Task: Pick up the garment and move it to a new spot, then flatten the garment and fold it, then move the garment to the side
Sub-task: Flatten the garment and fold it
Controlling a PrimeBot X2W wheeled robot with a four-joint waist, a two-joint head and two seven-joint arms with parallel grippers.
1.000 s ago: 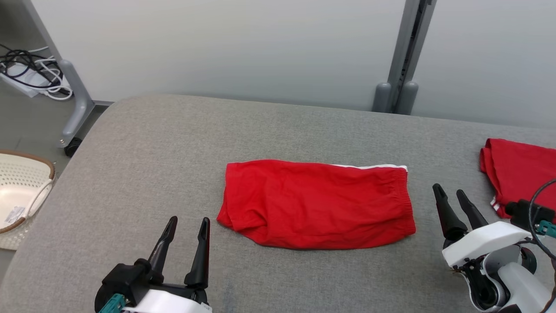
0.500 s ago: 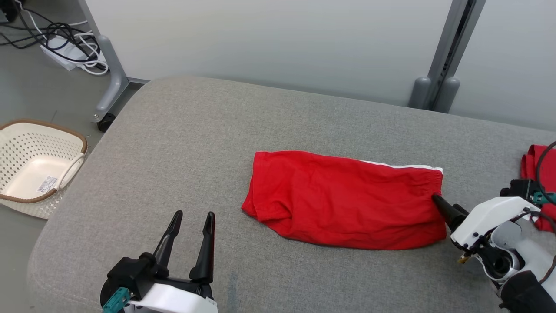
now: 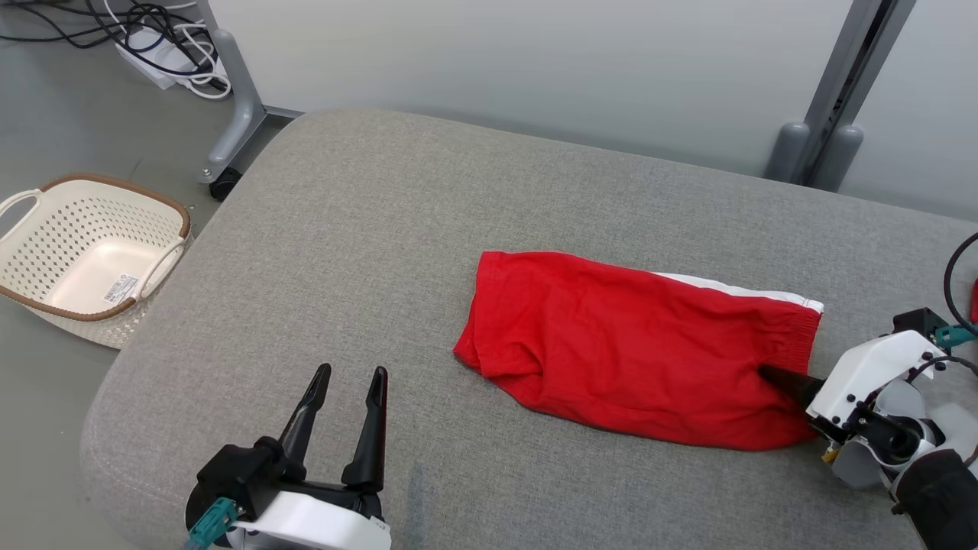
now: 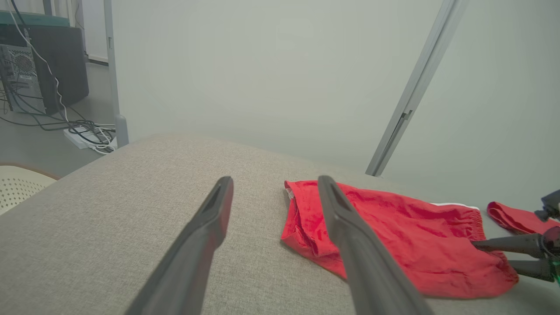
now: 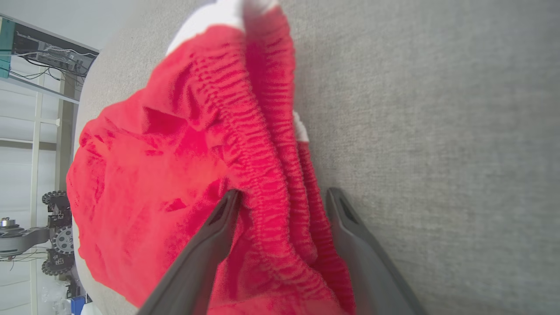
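A folded red garment with a white stripe and an elastic waistband lies flat on the grey padded table. My right gripper is at its waistband end. In the right wrist view its two fingers are open and straddle the bunched waistband, one finger on the red cloth and the other on the table side. My left gripper stands open over bare table, left of the garment and apart from it. The left wrist view shows the garment past my left gripper, with the right gripper at its far end.
A cream perforated basket sits on the floor left of the table. Cables and a power strip lie by a grey wheeled leg. A second red garment lies on the table beyond my right gripper. A grey post stands behind.
The head camera has turned, shifting the whole picture. My right gripper has moved from beside the garment onto its waistband end, fingers around the edge. The left gripper has moved only a little.
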